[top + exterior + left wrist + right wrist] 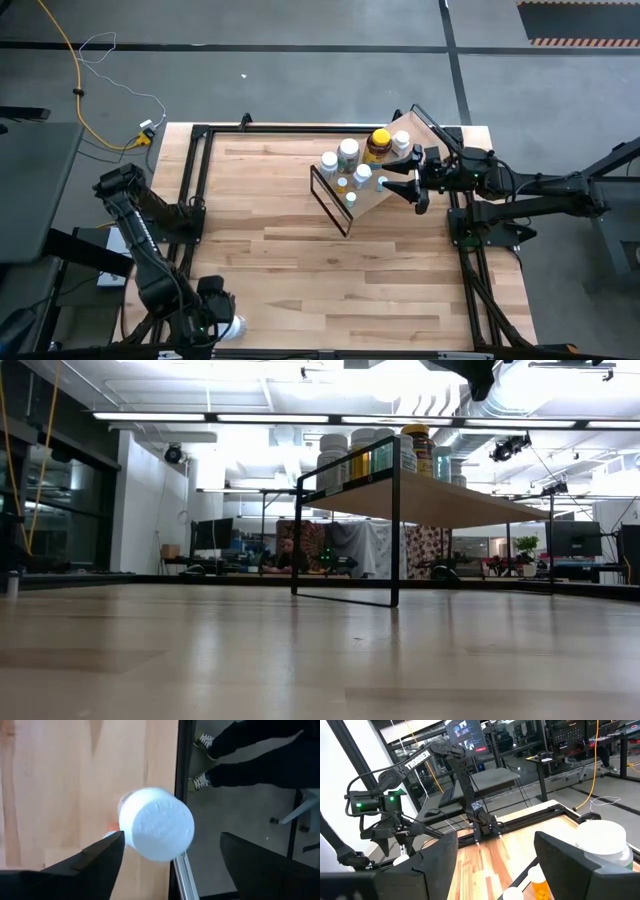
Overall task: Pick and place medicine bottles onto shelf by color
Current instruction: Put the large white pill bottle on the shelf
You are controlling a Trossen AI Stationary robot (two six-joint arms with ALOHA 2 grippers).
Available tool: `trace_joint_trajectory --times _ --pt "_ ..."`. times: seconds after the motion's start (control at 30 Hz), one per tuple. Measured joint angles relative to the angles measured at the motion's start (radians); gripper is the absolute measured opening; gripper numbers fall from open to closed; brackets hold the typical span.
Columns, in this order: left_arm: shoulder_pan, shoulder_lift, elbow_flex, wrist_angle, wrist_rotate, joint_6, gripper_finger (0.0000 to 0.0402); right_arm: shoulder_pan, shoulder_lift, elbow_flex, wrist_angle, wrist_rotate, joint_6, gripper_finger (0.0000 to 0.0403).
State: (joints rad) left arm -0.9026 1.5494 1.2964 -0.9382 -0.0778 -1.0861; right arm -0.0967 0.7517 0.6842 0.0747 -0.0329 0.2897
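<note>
The shelf (372,178) stands on the tabletop (300,250) toward the far right corner, turned at an angle to the tabletop's edges, its light-wood board raised on thin black wire frame ends. In the low view the board (440,500) sits well above the wood, with open space beneath it between the frame legs.

On the board stand the medicine bottles (348,152), clustered together: several white-capped ones and an amber bottle with a yellow cap (379,141) near the board's far side. A few smaller bottles stand near the board's near edge.

The right gripper (408,180) hovers at the shelf's right end, over the board's edge, its jaws apart with nothing between them. In the right wrist view a white-capped bottle (600,842) stands just beyond one finger, and part of an amber bottle (540,887) shows lower in that picture.

The left gripper (215,318) is at the near left corner of the tabletop, close to the near edge. One white bottle (155,824) shows between its fingers (95,862) in the left wrist view, cap toward the camera; the jaws stand wide and I cannot tell whether they touch it. This bottle (232,327) lies right at the tabletop's edge beside the black frame rail (181,795), with the floor and a person's shoes (202,781) beyond.

The middle and near right of the tabletop lie open wood between the two arms.
</note>
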Motion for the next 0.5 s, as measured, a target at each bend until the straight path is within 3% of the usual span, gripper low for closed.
trace_joint_trajectory --times 0.27,0.5 --pt "0.01 0.016 -0.001 0.002 0.0 0.024 0.0376 0.0 0.0 0.0 -0.016 0.0 0.0 0.0254" --pt "0.012 0.055 -0.001 0.002 0.012 0.024 0.0392 0.0 0.0 0.0 -0.033 0.0 0.0 0.0254"
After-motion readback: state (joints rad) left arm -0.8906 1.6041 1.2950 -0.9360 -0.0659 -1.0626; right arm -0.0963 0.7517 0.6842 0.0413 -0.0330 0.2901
